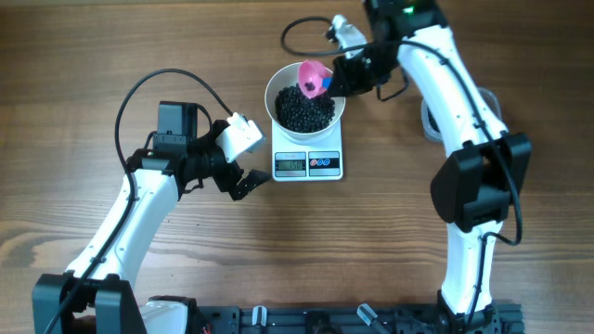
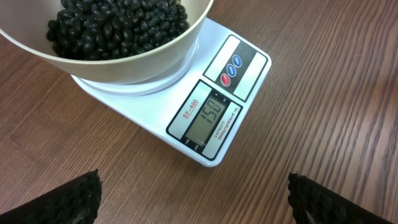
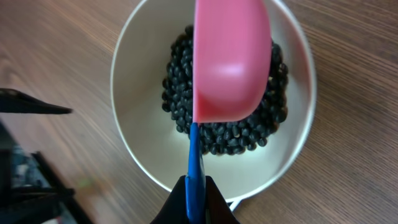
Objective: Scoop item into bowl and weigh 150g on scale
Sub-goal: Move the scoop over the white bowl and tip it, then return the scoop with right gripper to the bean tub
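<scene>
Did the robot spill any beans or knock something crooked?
No, nothing looks wrong. Black beans are inside the white bowl, the bowl sits upright on the scale, and no loose beans show on the table.

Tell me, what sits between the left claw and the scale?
Only bare table lies between the left claw and the scale; the left wrist view shows it best.

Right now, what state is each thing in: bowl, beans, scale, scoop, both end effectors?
bowl: sitting on the scale, partly filled.
beans: heaped inside the bowl.
scale: switched on, display reads 150.
scoop: held above the bowl by its blue handle.
left end effector: open, empty, facing the scale.
right end effector: shut on the scoop handle.
</scene>
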